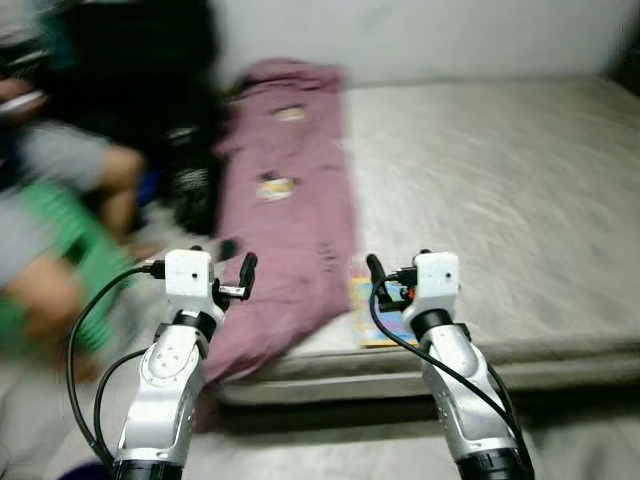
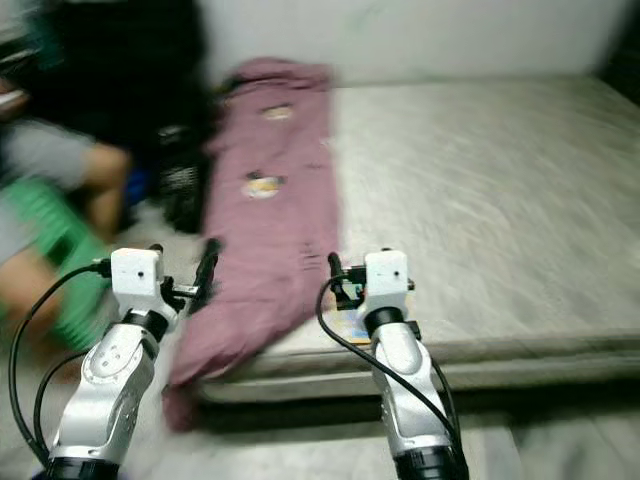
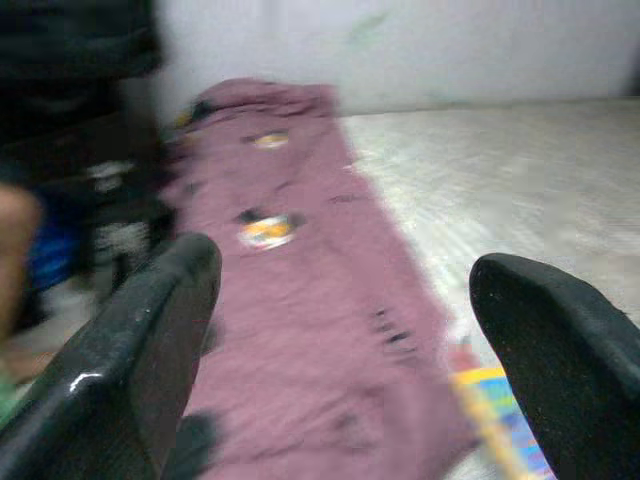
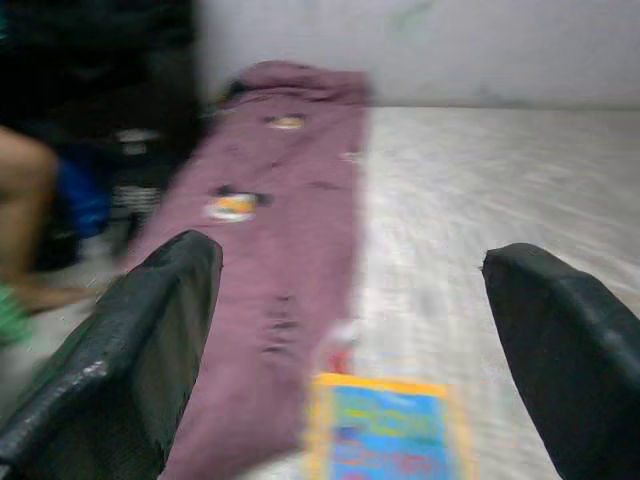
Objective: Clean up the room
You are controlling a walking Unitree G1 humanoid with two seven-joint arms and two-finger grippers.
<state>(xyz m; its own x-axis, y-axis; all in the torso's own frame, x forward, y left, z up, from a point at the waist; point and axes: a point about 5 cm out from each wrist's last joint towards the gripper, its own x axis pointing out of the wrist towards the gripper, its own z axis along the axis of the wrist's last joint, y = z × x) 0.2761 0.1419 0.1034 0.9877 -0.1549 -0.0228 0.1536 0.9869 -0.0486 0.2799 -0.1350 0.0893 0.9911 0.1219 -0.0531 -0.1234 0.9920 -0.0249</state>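
A long purple blanket with small printed patches lies along the left side of a grey mattress and hangs over its near edge. A colourful yellow-and-blue book lies flat on the mattress near its front edge, just beside the blanket. My left gripper is held up in front of the blanket's hanging end, open and holding nothing. My right gripper is raised just short of the book, open and holding nothing. All views are blurred.
A person sits at the left on a green stool, knees toward the bed. Dark bags stand between the person and the mattress. A white wall runs behind the bed. Pale floor lies in front of it.
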